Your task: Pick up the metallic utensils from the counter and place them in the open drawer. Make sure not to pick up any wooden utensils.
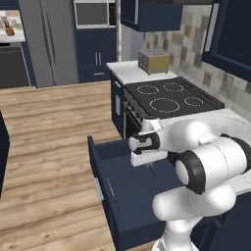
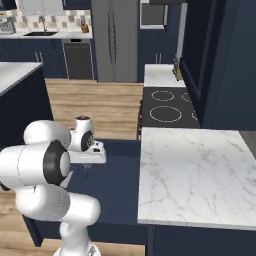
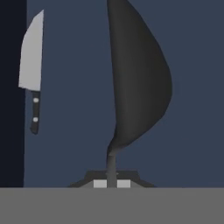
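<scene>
Tool (image 1: 153,169) hangs over the open drawer (image 1: 128,201), fingers pointing down into it, closed tight on the thin stem of the dark-grey metal spoon (image 3: 138,83). In the hand view the fingertips (image 3: 99,184) pinch the handle end with almost no gap, and the spoon bowl stands out in front of the camera, broad side on, against the drawer floor. In the left base view the spoon (image 1: 152,170) shows as a thin dark sliver just under the hand; in the right base view it is the same, a short dark stick (image 2: 86,170) below the tool (image 2: 86,169). The kitchen knife (image 3: 33,65) lies flat on the drawer floor, hard against the drawer's dark front wall, silver blade and black riveted handle in line along that wall, well apart from the spoon. The drawer is pulled fully out of the navy cabinetry, silver bar handle (image 1: 98,189) on its front, interior navy. The marble surface (image 2: 195,172) sits right beside the drawer, on the cooktop side; the black cooktop (image 1: 169,97) is beyond it, with a toaster (image 1: 153,60) on the far surface past the cooktop. Cannot tell whether the spoon tip touches the drawer floor.
</scene>
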